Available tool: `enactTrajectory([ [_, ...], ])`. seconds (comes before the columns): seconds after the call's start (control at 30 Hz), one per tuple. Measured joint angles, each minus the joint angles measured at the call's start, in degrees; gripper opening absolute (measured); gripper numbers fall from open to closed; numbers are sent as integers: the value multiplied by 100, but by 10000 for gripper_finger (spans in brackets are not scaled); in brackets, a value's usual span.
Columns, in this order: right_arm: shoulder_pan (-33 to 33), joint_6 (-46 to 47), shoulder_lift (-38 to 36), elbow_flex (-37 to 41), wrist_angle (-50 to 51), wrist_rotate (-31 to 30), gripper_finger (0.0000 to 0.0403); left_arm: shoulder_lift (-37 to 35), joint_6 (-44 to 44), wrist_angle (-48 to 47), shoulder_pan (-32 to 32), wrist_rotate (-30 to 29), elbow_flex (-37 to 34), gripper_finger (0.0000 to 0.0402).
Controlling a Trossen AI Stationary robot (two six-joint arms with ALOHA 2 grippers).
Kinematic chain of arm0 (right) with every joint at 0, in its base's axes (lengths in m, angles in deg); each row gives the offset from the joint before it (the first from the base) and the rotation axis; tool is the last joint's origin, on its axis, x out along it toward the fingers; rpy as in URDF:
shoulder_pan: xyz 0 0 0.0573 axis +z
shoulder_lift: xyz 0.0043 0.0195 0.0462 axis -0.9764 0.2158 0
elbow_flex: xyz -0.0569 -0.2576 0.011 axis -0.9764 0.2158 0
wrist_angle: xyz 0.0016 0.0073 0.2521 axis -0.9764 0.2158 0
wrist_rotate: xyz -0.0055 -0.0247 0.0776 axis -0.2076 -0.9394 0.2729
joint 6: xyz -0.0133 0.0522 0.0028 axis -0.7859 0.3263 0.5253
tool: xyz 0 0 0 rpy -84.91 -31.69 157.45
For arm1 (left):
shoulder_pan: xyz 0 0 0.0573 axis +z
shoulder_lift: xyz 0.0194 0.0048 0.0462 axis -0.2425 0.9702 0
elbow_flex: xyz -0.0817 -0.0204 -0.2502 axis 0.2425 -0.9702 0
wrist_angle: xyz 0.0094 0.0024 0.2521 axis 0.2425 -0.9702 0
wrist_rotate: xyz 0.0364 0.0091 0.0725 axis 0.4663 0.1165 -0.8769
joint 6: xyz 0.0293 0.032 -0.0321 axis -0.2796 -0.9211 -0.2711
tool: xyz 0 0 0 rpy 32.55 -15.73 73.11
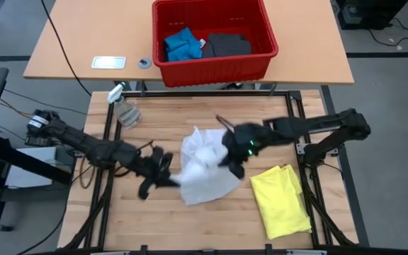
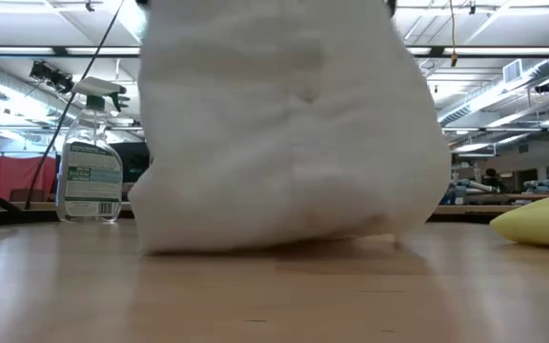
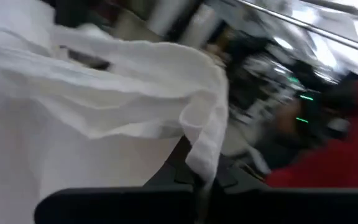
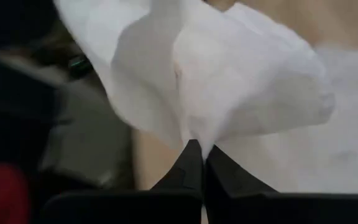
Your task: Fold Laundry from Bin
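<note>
The white shirt (image 1: 204, 168) hangs bunched between my two grippers over the middle of the wooden table; in the low view its lower part (image 2: 284, 224) rests on the table. My left gripper (image 1: 167, 177) is shut on its left side, my right gripper (image 1: 231, 161) on its right side. The folded yellow T-shirt (image 1: 280, 200) lies at the near right. The red bin (image 1: 214, 39) stands on the far tan table, with the blue piece (image 1: 183, 44) and the dark grey piece (image 1: 227, 45) inside. My left gripper pinches an edge of the white shirt (image 3: 199, 163) between its two fingers, coming from the table's left. The cloth runs away from the fingers in loose folds. My right gripper pinches a gathered fold of the shirt (image 4: 197, 138) between its two fingers, coming from the table's right; the cloth fans out beyond the fingertips.
A spray bottle (image 1: 125, 108) stands at the table's far left; it also shows in the low view (image 2: 90, 157). A white card (image 1: 109, 62) and a small round object (image 1: 144, 63) lie on the tan table left of the bin.
</note>
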Motion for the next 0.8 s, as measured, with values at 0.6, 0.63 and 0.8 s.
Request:
enactTrajectory([
  [0.6,2813,3775,2140,13,-1589,374,42,3259,1425,77,-2523,-572,1480,14],
  [0.63,2877,3944,2223,13,-1658,376,53,3418,1492,73,-2555,-565,1606,21],
  [0.8,3053,4448,2356,13,-1846,381,99,3805,1581,61,-2623,-561,2079,65],
])
